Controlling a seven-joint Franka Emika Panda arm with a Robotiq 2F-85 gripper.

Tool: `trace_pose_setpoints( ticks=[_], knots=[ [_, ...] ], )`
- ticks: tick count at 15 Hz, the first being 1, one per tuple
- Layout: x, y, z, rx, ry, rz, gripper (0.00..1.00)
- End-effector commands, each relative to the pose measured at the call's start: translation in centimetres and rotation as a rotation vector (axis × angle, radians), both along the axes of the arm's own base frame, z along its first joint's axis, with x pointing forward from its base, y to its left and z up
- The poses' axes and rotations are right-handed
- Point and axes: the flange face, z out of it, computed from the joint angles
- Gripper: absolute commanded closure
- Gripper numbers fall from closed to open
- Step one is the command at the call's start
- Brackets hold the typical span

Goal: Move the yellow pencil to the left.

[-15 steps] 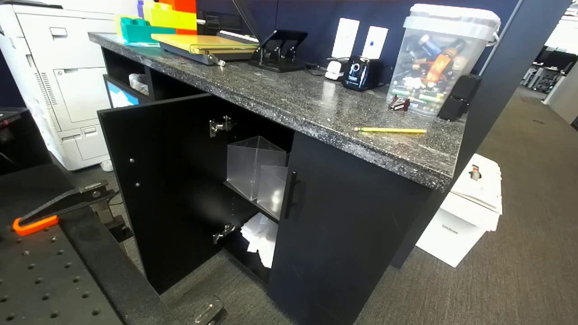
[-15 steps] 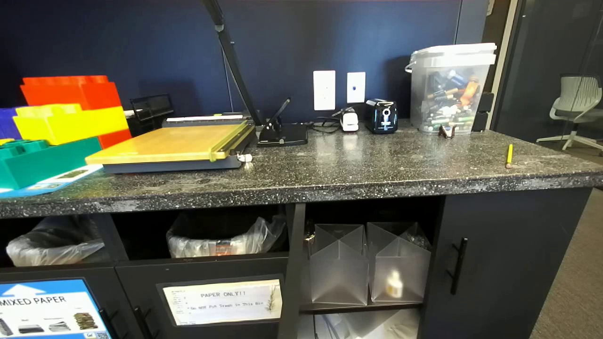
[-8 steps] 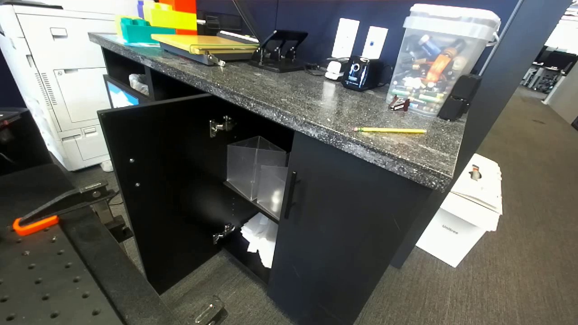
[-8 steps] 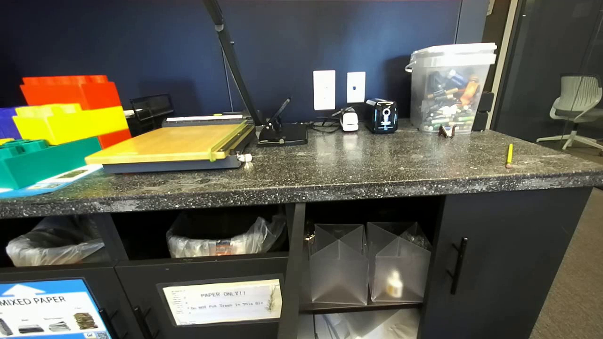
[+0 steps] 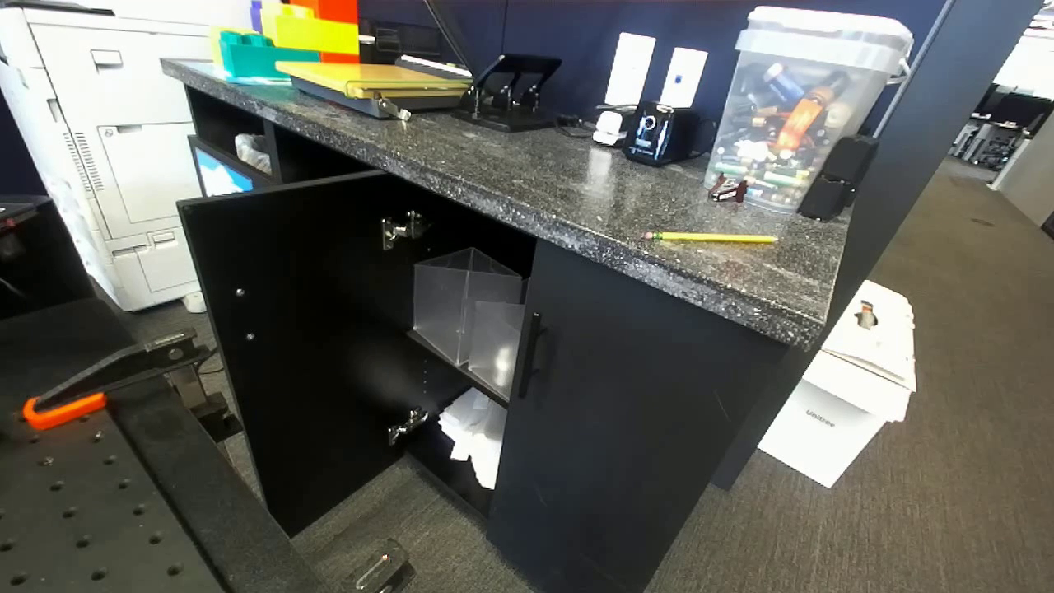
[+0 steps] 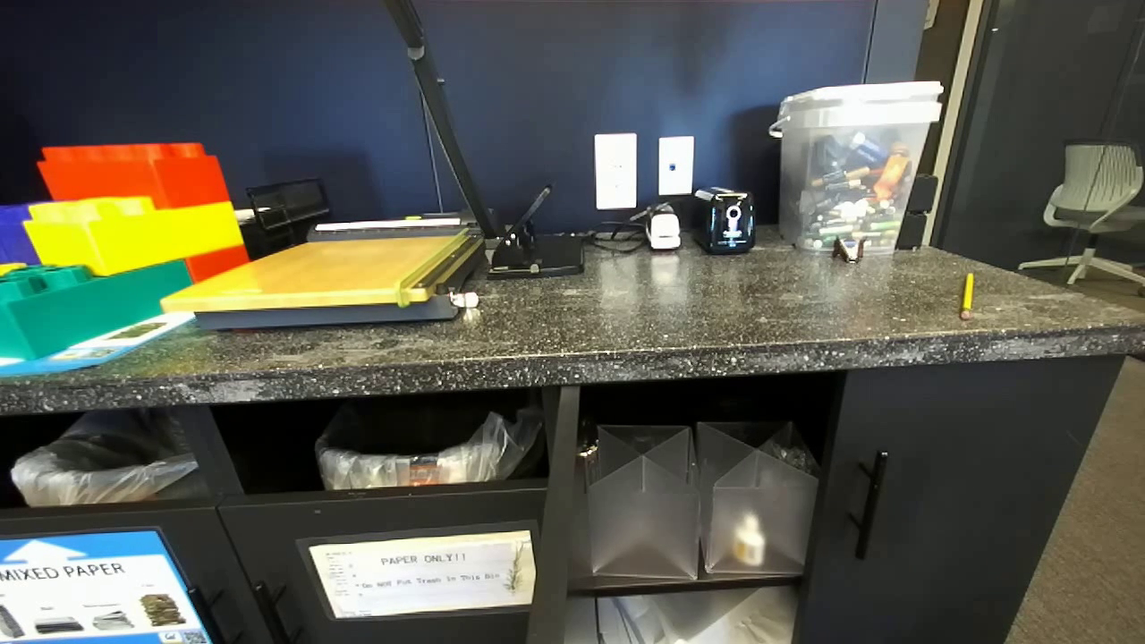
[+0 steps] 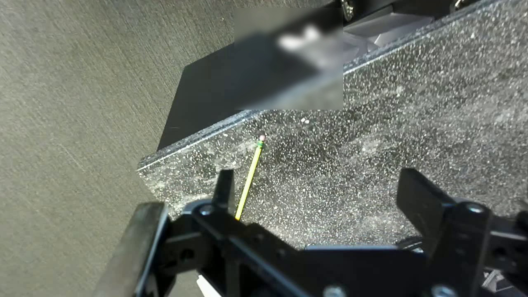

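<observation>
- In both exterior views the pencil [image 5: 712, 238] is lying on the counter [image 6: 716, 313], near one end of it, its eraser [image 7: 262, 137] facing the counter's front edge.
- In the wrist view the gripper [image 7: 315, 185] is hanging over the counter, its fingers [image 7: 420, 198] standing spread wide, and its frame is covering the pencil's other end.
- A tub [image 5: 823, 49] is standing at the counter's back, mixed small things [image 5: 795, 128] showing through its wall.
- A black device [image 6: 726, 224] and a white device [image 6: 663, 229] are sitting along the counter's back.
- A cutter [image 6: 304, 273] is lying farther along the counter, and beyond it stacked blocks [image 6: 134, 237], red, yellow and green among them, are standing.
- Two bins [image 6: 644, 510] are standing on a shelf [image 6: 689, 587] under the counter.
- In an exterior view a door [image 5: 313, 354] is standing open beneath the counter, and a white box [image 5: 811, 441] is resting on the floor [image 5: 972, 412] past the counter's end.
</observation>
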Motion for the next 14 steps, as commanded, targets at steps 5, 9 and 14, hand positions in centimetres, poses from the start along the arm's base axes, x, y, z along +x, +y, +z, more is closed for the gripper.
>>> trace_pose_setpoints(
  ticks=[5, 9, 14],
  knots=[
    [11.2, -0.9, -8.3, 0.003, 0.018, -0.155, 0.00],
    [14.3, -1.6, -13.4, -0.012, 0.043, -0.214, 0.00],
    [16.3, -2.9, -18.6, -0.026, 0.081, -0.270, 0.00]
  ],
)
